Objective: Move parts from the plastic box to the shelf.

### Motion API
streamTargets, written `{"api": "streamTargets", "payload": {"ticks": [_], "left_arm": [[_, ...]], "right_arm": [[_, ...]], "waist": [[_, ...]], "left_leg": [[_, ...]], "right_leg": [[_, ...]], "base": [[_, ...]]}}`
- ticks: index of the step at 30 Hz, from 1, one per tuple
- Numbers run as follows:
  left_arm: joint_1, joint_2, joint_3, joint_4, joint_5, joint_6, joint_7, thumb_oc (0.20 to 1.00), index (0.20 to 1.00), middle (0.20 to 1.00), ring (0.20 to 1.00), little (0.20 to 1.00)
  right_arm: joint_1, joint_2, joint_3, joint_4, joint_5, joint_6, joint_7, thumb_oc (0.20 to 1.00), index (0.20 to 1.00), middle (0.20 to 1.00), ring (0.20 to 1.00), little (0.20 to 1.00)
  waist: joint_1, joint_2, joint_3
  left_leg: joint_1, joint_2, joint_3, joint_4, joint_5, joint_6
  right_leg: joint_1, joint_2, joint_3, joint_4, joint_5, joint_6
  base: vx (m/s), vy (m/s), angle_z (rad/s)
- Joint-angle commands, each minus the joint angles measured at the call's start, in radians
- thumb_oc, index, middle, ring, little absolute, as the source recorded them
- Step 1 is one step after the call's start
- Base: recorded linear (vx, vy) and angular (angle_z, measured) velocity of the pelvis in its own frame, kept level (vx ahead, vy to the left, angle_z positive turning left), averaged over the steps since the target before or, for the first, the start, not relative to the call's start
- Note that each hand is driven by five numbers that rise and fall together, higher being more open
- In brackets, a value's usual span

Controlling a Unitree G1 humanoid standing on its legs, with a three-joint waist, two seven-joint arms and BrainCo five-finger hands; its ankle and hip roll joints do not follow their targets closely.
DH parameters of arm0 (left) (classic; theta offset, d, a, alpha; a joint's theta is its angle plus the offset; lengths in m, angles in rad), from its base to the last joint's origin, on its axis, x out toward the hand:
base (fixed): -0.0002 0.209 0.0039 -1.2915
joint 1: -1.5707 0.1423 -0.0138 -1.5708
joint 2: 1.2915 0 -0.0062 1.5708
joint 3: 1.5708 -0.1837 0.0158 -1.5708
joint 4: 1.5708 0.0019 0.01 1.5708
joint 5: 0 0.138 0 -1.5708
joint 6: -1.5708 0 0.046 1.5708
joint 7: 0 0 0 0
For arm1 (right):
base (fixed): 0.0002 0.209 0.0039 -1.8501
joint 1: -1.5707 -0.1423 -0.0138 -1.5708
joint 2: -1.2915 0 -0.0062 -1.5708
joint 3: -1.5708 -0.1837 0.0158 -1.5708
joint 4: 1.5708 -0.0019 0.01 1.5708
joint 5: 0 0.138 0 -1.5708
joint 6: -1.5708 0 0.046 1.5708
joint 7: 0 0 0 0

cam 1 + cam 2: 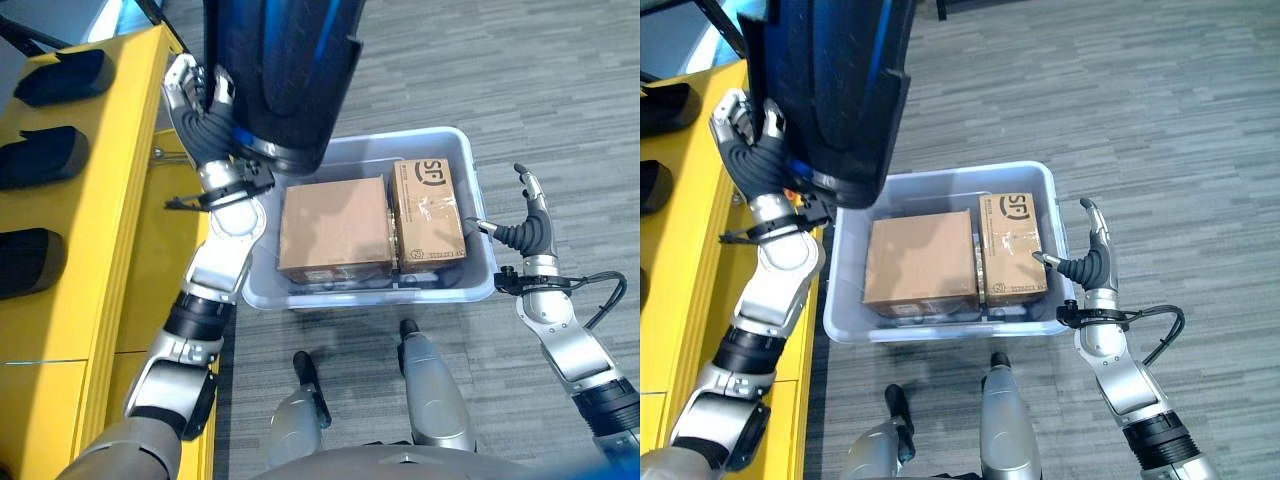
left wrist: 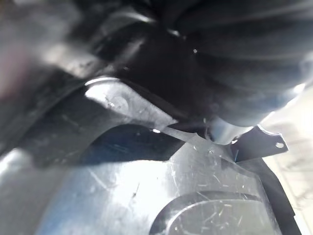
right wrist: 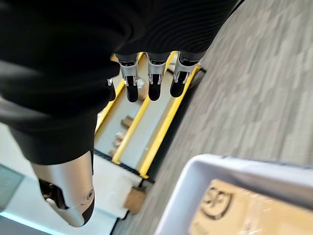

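- A large dark moulded part [image 1: 275,70], black with a blue sheen, is held up at about 11 o'clock from the plastic box [image 1: 468,160], between the box and the yellow shelf [image 1: 120,130].
- The left hand [image 1: 195,95] is curled round the part's edge on the shelf side; in the left wrist view the glossy, scratched surface [image 2: 146,186] of the part sits right against the hand.
- The right hand [image 1: 1092,250] hovers just beside the box's 3 o'clock rim, holding nothing, fingers straight and relaxed as the right wrist view [image 3: 149,78] shows.
- Two cardboard boxes lie side by side in the plastic box: a plain one [image 1: 333,228] toward 9 o'clock and a taped, printed one [image 1: 428,212] toward 3 o'clock.
- Dark parts [image 1: 45,150] are already lying on the shelf's flat surface.
- The part is judged stiff and fairly light for its bulk, but smooth and likely slippery; being held at one edge only, it could swing.
- A firmer hold is judged to lie along a rim or moulded lip, not the flat glossy face.
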Motion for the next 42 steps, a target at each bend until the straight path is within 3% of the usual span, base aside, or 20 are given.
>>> {"api": "streamTargets", "payload": {"ticks": [1,4,6,7,9,13,15,20,21,23,27,30,31,32,33,34,35,36,39,42], "left_arm": [[0.028,0.039,0.036,-0.067,-0.014,-0.041,-0.016,0.200,0.200,0.200,0.200,0.200],[0.151,0.031,0.053,-0.120,-0.026,-0.058,-0.047,0.200,0.200,0.200,0.200,0.200],[0.179,0.028,0.065,-0.129,-0.031,-0.065,-0.069,0.200,0.200,0.200,0.200,0.200],[0.177,0.031,0.064,-0.117,-0.007,-0.067,-0.073,0.200,0.200,0.200,0.200,0.200],[0.174,0.044,0.055,-0.094,-0.009,-0.056,-0.060,0.200,0.200,0.200,0.200,0.200],[0.212,0.083,0.069,-0.082,-0.004,-0.096,-0.058,0.200,0.200,0.200,0.200,0.200],[0.267,0.103,0.098,-0.116,0.024,-0.110,-0.085,0.200,0.200,0.200,0.200,0.200],[0.291,0.123,0.118,-0.189,0.116,-0.116,-0.175,0.200,0.200,0.200,0.200,0.200],[0.281,0.128,0.110,-0.213,0.118,-0.103,-0.200,0.200,0.200,0.200,0.200,0.200],[0.252,0.136,0.092,-0.224,0.125,-0.091,-0.217,0.200,0.200,0.200,0.200,0.200],[0.218,0.128,0.037,-0.207,0.106,-0.058,-0.263,0.200,0.200,0.200,0.200,0.200],[0.177,0.116,-0.045,-0.165,0.095,-0.046,-0.301,0.200,0.200,0.200,0.200,0.200],[0.173,0.109,-0.058,-0.161,0.104,-0.037,-0.305,0.200,0.200,0.200,0.200,0.200],[0.181,0.104,-0.071,-0.165,0.102,-0.021,-0.309,0.200,0.200,0.200,0.200,0.200],[0.189,0.106,-0.069,-0.169,0.100,-0.016,-0.306,0.200,0.200,0.200,0.200,0.200],[0.216,0.113,-0.062,-0.181,0.092,-0.001,-0.281,0.200,0.200,0.200,0.200,0.200],[0.222,0.114,-0.060,-0.182,0.088,-0.002,-0.279,0.200,0.200,0.200,0.200,0.200],[0.242,0.123,-0.049,-0.179,0.065,-0.004,-0.282,0.200,0.200,0.200,0.200,0.200],[0.275,0.123,-0.045,-0.151,0.056,-0.058,-0.288,0.200,0.200,0.200,0.200,0.200],[0.303,0.098,-0.045,-0.144,0.066,-0.068,-0.336,0.200,0.200,0.200,0.200,0.200]], "right_arm": [[-0.002,0.055,-0.005,-0.061,0.026,-0.067,0.023,1.000,1.000,1.000,1.000,1.000],[-0.008,0.061,0.023,-0.075,0.039,-0.056,0.058,1.000,1.000,1.000,1.000,1.000],[-0.003,0.060,0.025,-0.087,0.041,-0.059,0.064,1.000,1.000,1.000,1.000,1.000],[0.024,0.051,0.017,-0.110,0.046,-0.072,0.051,1.000,1.000,1.000,1.000,1.000],[0.049,0.044,0.012,-0.113,0.048,-0.090,0.049,1.000,1.000,1.000,1.000,1.000],[0.039,0.034,0.005,-0.077,0.045,-0.131,0.021,1.000,1.000,1.000,1.000,1.000],[0.038,0.042,-0.018,-0.069,0.061,-0.120,0.016,1.000,1.000,1.000,1.000,1.000],[0.034,0.092,-0.036,-0.057,0.098,-0.117,-0.012,1.000,1.000,1.000,1.000,1.000],[0.025,0.113,-0.027,-0.047,0.086,-0.125,0.012,1.000,1.000,1.000,1.000,1.000],[0.010,0.126,-0.006,-0.052,0.078,-0.130,0.003,1.000,1.000,1.000,1.000,1.000],[0.019,0.145,0.007,-0.071,0.096,-0.131,-0.022,1.000,1.000,1.000,1.000,1.000],[0.064,0.154,-0.004,-0.106,0.095,-0.174,-0.036,1.000,1.000,1.000,1.000,1.000],[0.078,0.156,-0.010,-0.121,0.100,-0.174,-0.044,1.000,1.000,1.000,1.000,1.000],[0.108,0.145,-0.026,-0.153,0.110,-0.171,-0.038,1.000,1.000,1.000,1.000,1.000],[0.119,0.138,-0.032,-0.165,0.112,-0.172,-0.030,1.000,1.000,1.000,1.000,1.000],[0.140,0.123,-0.043,-0.189,0.110,-0.158,0.006,1.000,1.000,1.000,1.000,1.000],[0.144,0.120,-0.045,-0.195,0.110,-0.155,0.007,1.000,1.000,1.000,1.000,1.000],[0.146,0.110,-0.047,-0.200,0.115,-0.160,0.010,1.000,1.000,1.000,1.000,1.000],[0.107,0.111,-0.018,-0.143,0.092,-0.213,-0.018,1.000,1.000,1.000,1.000,1.000],[0.093,0.125,-0.012,-0.107,0.102,-0.232,-0.023,1.000,1.000,1.000,1.000,1.000]], "waist": [[0.025,-0.066,-0.023],[0.077,-0.056,-0.028],[0.076,-0.048,-0.027],[0.051,-0.050,-0.029],[0.037,-0.056,-0.025],[0.062,-0.075,-0.026],[0.098,-0.062,-0.030],[0.144,-0.068,-0.060],[0.157,-0.074,-0.066],[0.171,-0.081,-0.075],[0.161,-0.096,-0.091],[0.107,-0.091,-0.114],[0.095,-0.093,-0.120],[0.083,-0.096,-0.130],[0.083,-0.097,-0.136],[0.086,-0.104,-0.147],[0.085,-0.106,-0.149],[0.090,-0.113,-0.156],[0.118,-0.119,-0.143],[0.121,-0.107,-0.141]], "left_leg": [[-0.020,-0.006,-0.045,0.019,-0.064,0.020],[-0.020,0.028,-0.046,-0.056,0.019,-0.003],[-0.022,0.061,0.051,-0.074,0.052,-0.012],[-0.010,0.093,0.224,-0.049,0.045,-0.023],[-0.008,0.115,0.294,0.017,0.018,-0.015],[-0.004,0.087,0.242,0.155,-0.096,0.020],[0.011,0.027,0.192,0.138,-0.132,0.032],[0.057,-0.042,0.150,0.088,-0.151,0.040],[0.064,-0.065,0.160,0.060,-0.139,0.057],[0.073,-0.082,0.153,0.047,-0.171,0.059],[0.067,-0.128,0.144,0.028,-0.169,0.094],[0.071,-0.181,0.049,-0.030,-0.162,0.128],[0.071,-0.193,0.028,-0.044,-0.155,0.143],[0.082,-0.219,-0.015,-0.068,-0.148,0.164],[0.085,-0.228,-0.022,-0.077,-0.144,0.166],[0.096,-0.254,-0.034,-0.102,-0.134,0.169],[0.100,-0.260,-0.039,-0.108,-0.132,0.169],[0.098,-0.282,-0.051,-0.109,-0.124,0.170],[0.066,-0.307,-0.111,-0.033,-0.140,0.169],[0.084,-0.317,-0.117,-0.025,-0.147,0.165]], "right_leg": [[0.144,0.016,-0.060,-0.148,-0.027,-0.042],[0.194,-0.002,-0.133,-0.182,-0.037,-0.045],[0.215,-0.023,-0.207,-0.196,-0.037,-0.046],[0.243,-0.061,-0.307,-0.187,-0.057,-0.041],[0.257,-0.077,-0.347,-0.168,-0.069,-0.046],[0.252,-0.101,-0.329,-0.152,-0.055,-0.037],[0.263,-0.110,-0.322,-0.172,-0.025,-0.015],[0.303,-0.132,-0.334,-0.317,0.102,0.065],[0.304,-0.153,-0.356,-0.369,0.168,0.081],[0.304,-0.180,-0.351,-0.422,0.218,0.122],[0.292,-0.220,-0.289,-0.490,0.329,0.148],[0.249,-0.151,-0.090,-0.411,0.315,0.142],[0.231,-0.104,-0.045,-0.354,0.291,0.133],[0.215,-0.001,-0.003,-0.255,0.220,0.114],[0.212,0.035,-0.008,-0.231,0.202,0.104],[0.211,0.113,-0.021,-0.190,0.157,0.077],[0.213,0.125,-0.019,-0.188,0.150,0.071],[0.217,0.176,-0.013,-0.201,0.137,0.050],[0.236,0.205,-0.020,-0.264,0.086,-0.001],[0.278,0.210,-0.024,-0.338,0.109,-0.007]], "base": [[0.02,-0.048,0.21],[-0.03,0.006,0.43],[-0.15,0.046,0.83],[-0.20,0.079,1.19],[-0.17,0.114,2.04],[-0.10,0.265,0.90],[0.06,0.406,0.28],[0.04,0.318,0.51],[0.02,0.328,0.91],[0.03,0.292,0.48],[0.00,0.196,0.21],[0.07,0.163,0.89],[0.05,0.152,1.08],[0.02,0.166,1.52],[0.01,0.165,1.18],[-0.01,0.083,1.01],[-0.07,0.048,0.51],[-0.15,-0.017,0.26],[-0.14,-0.109,0.07],[-0.08,-0.142,0.63]]}}
